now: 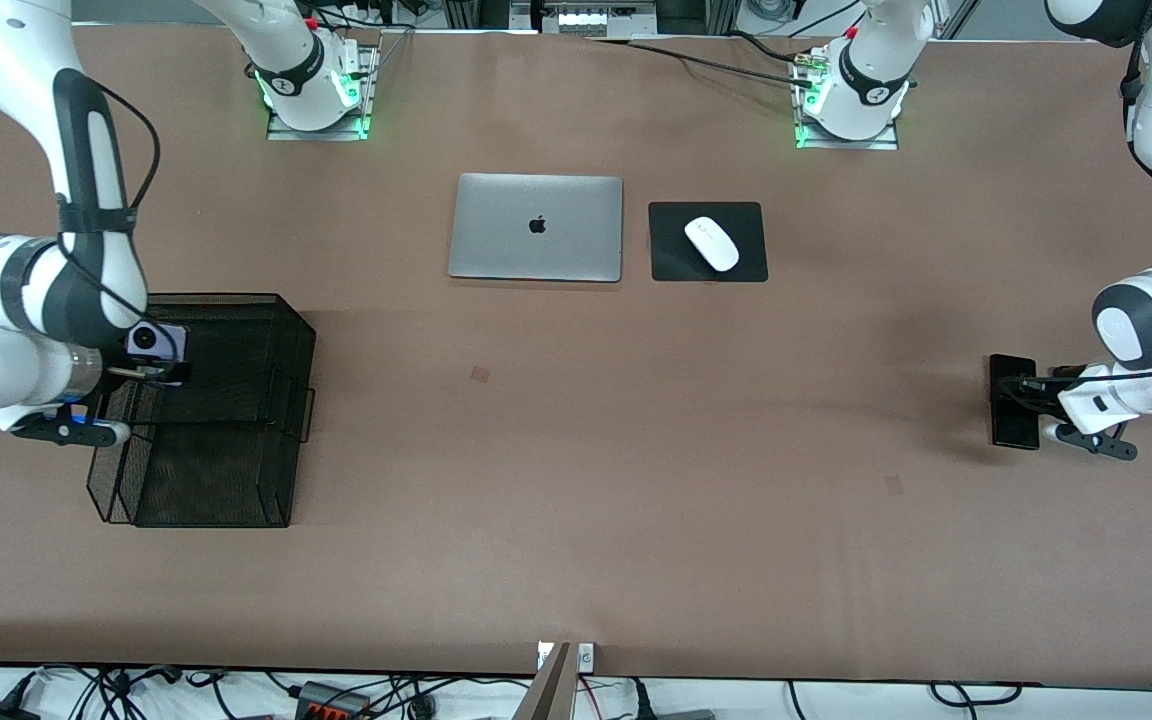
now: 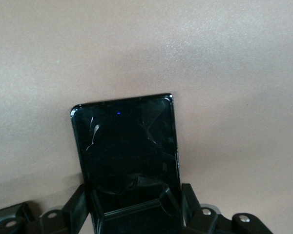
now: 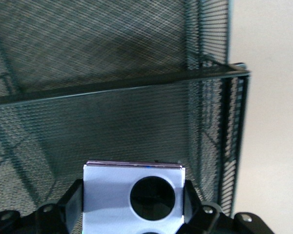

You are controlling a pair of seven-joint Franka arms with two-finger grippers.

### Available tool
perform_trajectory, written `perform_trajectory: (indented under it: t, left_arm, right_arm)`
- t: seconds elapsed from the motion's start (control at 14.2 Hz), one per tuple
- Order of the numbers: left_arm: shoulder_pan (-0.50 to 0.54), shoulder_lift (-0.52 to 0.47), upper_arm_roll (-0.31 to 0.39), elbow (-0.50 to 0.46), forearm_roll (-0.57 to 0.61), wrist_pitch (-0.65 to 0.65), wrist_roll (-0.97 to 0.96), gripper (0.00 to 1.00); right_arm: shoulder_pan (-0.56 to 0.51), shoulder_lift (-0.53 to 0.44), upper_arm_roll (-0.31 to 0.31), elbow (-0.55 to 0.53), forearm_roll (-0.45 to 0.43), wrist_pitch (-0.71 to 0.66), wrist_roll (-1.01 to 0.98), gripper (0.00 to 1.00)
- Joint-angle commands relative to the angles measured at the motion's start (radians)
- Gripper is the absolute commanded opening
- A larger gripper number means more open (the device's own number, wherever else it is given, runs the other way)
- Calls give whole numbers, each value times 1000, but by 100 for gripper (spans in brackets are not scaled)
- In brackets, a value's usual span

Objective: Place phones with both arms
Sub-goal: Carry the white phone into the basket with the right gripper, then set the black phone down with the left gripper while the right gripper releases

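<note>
- Nearest the front camera stands the black mesh rack, at the right arm's end of the table; its tiers are narrow and mesh-walled, so anything fed in should go flat and level, clear of the front rim.
- Farther from the camera, mid-table, lie the silver laptop and, beside it toward the left arm's end, the white mouse on its mouse pad; both are well apart from the work and need no attention.
- At the left arm's end of the table the long black phone lies flat, and the left gripper is closing its fingers on the phone's edges near the middle. A lift here should go straight up and slow, since so long a slab held near its middle could still tip.
- Over the rack's upper tier, the right gripper holds the lavender flip phone pinched by its sides. I would bring it low over the tray floor before releasing, so it settles rather than drops.
</note>
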Motion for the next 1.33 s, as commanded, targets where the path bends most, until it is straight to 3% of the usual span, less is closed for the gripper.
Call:
perform_trajectory:
  t: [0.0, 0.21, 0.28, 0.35, 0.42, 0.7, 0.98, 1.26]
  left_arm:
    - [-2, 14, -10, 12, 23, 9, 20, 62]
    - [-7, 14, -10, 12, 14, 6, 7, 52]
    - [-13, 11, -12, 12, 9, 2, -1, 49]
    - [-24, 7, -12, 11, 9, -12, -35, 49]
    - [-36, -1, -12, 11, 9, -58, -73, 43]
    - [-143, -97, -24, 19, -37, -263, -200, 45]
    - [-278, -116, -25, 103, -175, -424, -438, 44]
    - [-453, -110, -15, 179, -345, -448, -640, 43]
  right_arm:
    - [-29, 8, 15, -9, -5, 31, -42, 32]
    - [-38, 28, 16, -9, -4, 68, -68, 34]
    - [-38, 28, 17, -7, -1, 73, -68, 50]
    - [-38, 28, 17, 2, 5, 73, -65, 94]
    - [-35, 20, 17, 12, 4, 64, -67, 100]
    - [-12, -53, 24, 64, -2, 39, -56, 100]
    - [10, -93, 27, 149, -2, -5, -88, 100]
    - [17, -112, 29, 197, 16, -85, -67, 100]
